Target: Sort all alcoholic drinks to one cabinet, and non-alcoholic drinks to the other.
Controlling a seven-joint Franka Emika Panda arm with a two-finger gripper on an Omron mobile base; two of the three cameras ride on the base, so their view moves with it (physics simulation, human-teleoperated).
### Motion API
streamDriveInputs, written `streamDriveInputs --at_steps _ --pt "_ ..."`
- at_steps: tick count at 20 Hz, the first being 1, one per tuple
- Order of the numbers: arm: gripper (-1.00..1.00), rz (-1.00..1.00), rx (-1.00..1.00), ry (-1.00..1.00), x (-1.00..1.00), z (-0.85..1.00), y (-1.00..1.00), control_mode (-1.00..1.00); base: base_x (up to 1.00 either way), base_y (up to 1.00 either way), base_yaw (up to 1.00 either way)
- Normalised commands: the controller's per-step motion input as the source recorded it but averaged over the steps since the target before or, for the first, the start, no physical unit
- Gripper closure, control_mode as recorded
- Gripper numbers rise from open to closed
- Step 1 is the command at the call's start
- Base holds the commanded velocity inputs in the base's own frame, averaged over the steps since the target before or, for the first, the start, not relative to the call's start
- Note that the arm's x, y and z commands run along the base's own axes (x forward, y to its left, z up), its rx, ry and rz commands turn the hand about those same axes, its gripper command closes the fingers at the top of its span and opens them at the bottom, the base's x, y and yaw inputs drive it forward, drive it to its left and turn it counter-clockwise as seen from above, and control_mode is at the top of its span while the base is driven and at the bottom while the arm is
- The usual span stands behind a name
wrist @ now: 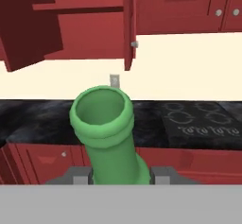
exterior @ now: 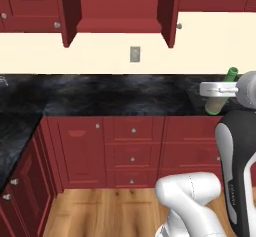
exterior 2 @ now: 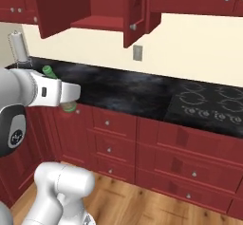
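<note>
One of the alcoholic drinks, a bright green glass bottle (exterior: 220, 101) (exterior 2: 48, 71) (wrist: 109, 138), is held tilted in the air in front of the black counter, with my gripper (exterior: 218, 89) (exterior 2: 68, 95) (wrist: 120, 176) shut on its body. In the hand view its open mouth points up toward the camera, and grey fingertips (wrist: 77, 175) press on both sides of it. An open wall cabinet (exterior: 120, 11) (exterior 2: 97, 15) (wrist: 80, 29) with both doors swung out hangs above and ahead; its visible shelf is bare. The non-alcoholic drinks are out of view.
A black stone counter (exterior: 115, 96) (exterior 2: 123, 89) runs along the wall over red drawers. A stovetop (exterior 2: 209, 103) (wrist: 198, 124) lies to the right. A wall outlet (exterior: 134, 54) sits under the open cabinet. Closed red wall cabinets (exterior: 30, 6) flank it. A grey upright object (exterior 2: 19, 48) stands at the far left.
</note>
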Motion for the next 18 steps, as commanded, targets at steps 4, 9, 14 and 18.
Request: streamDriveInputs --at_steps 4,9,14,18 --pt "1.0 0.0 0.0 0.0 0.0 0.0 0.0 1.0 0.39 0.33 -0.23" --pt "1.0 0.0 0.0 0.0 0.0 0.0 0.0 1.0 0.38 0.37 -0.22" --pt "1.0 0.0 0.0 0.0 0.0 0.0 0.0 1.0 0.35 0.4 -0.21" --pt "1.0 0.0 0.0 0.0 0.0 0.0 0.0 1.0 0.33 0.43 -0.21"
